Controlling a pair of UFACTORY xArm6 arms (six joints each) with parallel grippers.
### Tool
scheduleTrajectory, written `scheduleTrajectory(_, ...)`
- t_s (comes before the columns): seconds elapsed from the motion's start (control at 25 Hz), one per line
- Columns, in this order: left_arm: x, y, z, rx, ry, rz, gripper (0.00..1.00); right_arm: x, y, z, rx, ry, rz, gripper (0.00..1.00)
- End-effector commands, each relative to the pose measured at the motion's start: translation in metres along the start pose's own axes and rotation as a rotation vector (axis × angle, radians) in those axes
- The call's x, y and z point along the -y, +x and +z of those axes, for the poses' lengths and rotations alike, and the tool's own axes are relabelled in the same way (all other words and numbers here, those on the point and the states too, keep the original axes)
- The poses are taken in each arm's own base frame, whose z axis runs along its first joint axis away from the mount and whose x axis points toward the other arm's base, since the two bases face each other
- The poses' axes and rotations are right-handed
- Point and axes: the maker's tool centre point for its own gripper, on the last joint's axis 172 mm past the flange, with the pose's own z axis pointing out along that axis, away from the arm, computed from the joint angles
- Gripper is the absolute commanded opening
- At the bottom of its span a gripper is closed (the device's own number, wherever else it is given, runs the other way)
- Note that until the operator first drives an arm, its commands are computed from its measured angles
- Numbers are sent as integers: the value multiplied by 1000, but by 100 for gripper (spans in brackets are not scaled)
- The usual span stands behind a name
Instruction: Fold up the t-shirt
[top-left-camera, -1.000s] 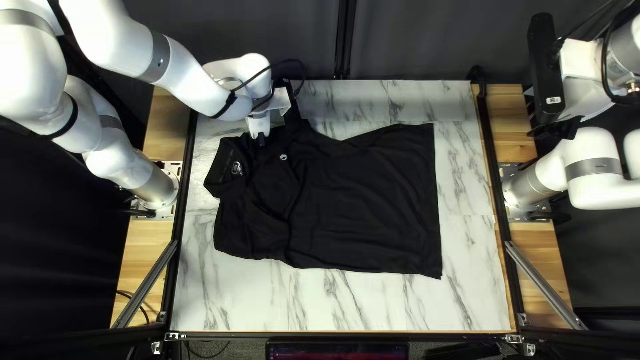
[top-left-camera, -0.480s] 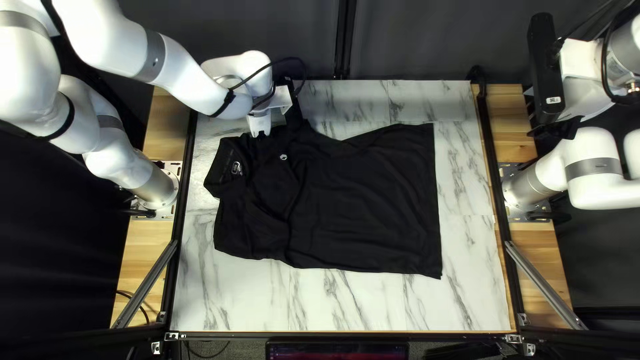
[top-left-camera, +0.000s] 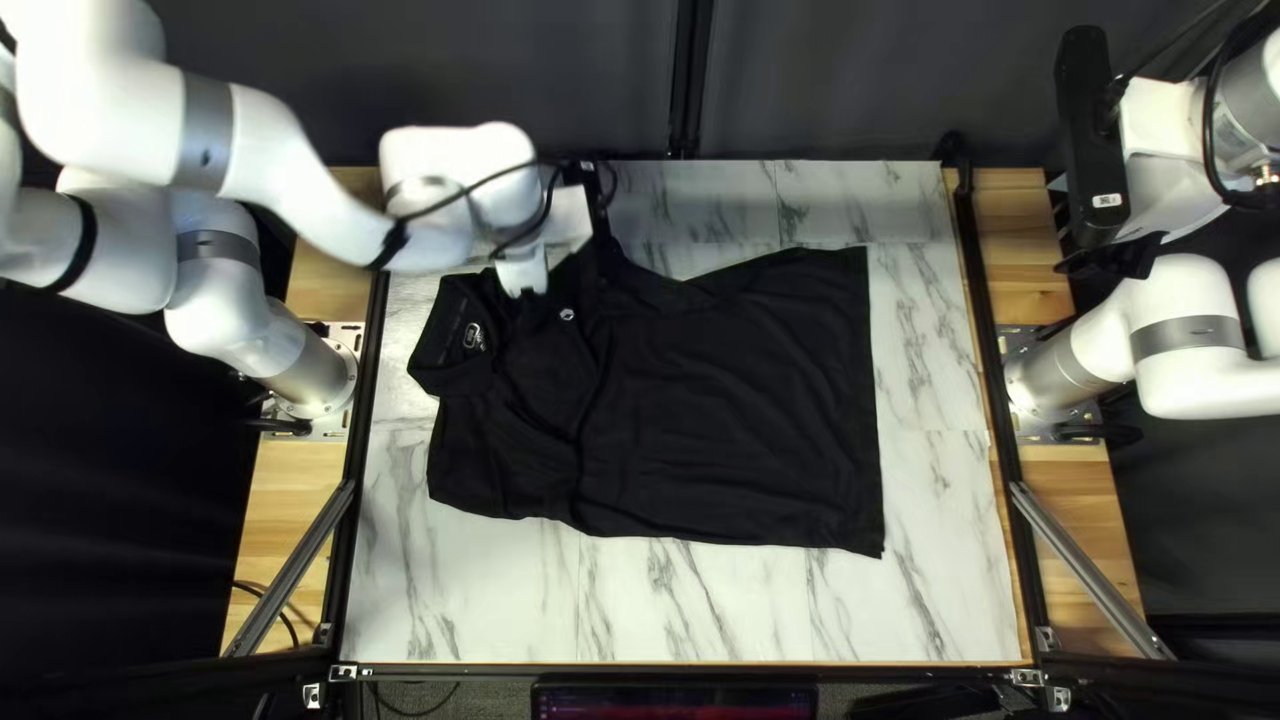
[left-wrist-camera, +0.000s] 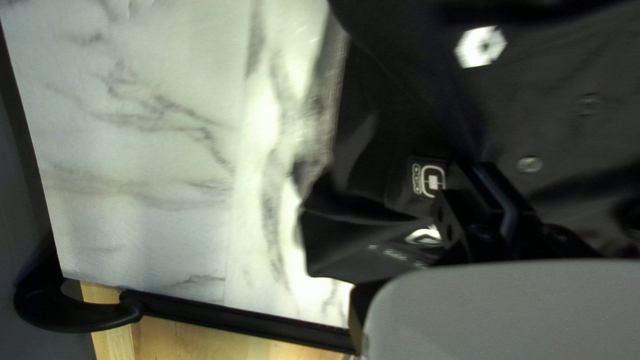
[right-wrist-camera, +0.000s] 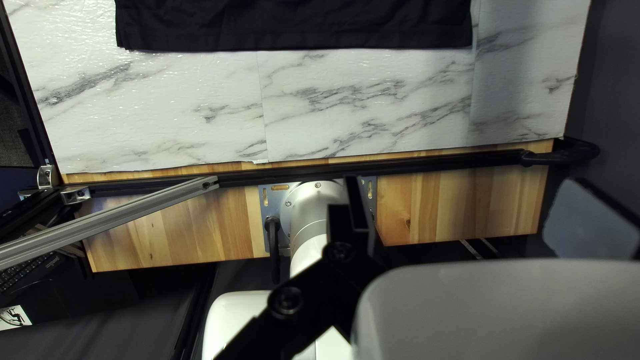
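A black t-shirt (top-left-camera: 680, 400) lies spread on the marble table (top-left-camera: 700, 610), its collar end toward the left. My left gripper (top-left-camera: 524, 284) is at the shirt's far left corner, by the collar. In the left wrist view the left gripper (left-wrist-camera: 450, 212) is shut on a bunched fold of the shirt (left-wrist-camera: 360, 235), next to a small label (left-wrist-camera: 428, 180). My right gripper (right-wrist-camera: 465, 220) hangs open and empty off the table's right edge, above its own arm base (right-wrist-camera: 310, 210). Only the shirt's hem (right-wrist-camera: 295, 25) shows ahead of it.
Wooden strips (top-left-camera: 1015, 260) and black frame rails (top-left-camera: 975, 330) run along both sides of the marble. Diagonal metal braces (top-left-camera: 1085, 570) stand at the near corners. Bare marble lies between the shirt and the near edge.
My left arm's wrist has swung and risen, and its gripper has shifted slightly toward the near side while holding the cloth. The shirt's outline is almost unchanged. The right arm has stayed still.
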Motion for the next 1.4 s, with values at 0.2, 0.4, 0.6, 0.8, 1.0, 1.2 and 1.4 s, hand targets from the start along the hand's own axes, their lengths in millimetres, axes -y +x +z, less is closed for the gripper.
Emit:
scheduleTrajectory(0.2,-58,15,20,-57,21,181,0,0,0,0,0,0,0,100)
scheduleTrajectory(0.4,-59,12,32,-32,5,301,100,0,0,0,0,0,0,100)
scheduleTrajectory(0.6,-31,5,4,-33,25,285,100,0,0,0,0,0,0,100)
scheduleTrajectory(0.8,4,11,-8,-45,42,249,100,0,0,0,0,0,0,100)
scheduleTrajectory(1.0,16,28,19,-48,12,165,100,0,0,0,0,0,0,100)
scheduleTrajectory(1.2,8,44,50,-42,-18,72,100,0,0,0,0,0,0,100)
scheduleTrajectory(1.4,3,62,68,-46,-55,28,100,0,0,0,0,0,0,100)
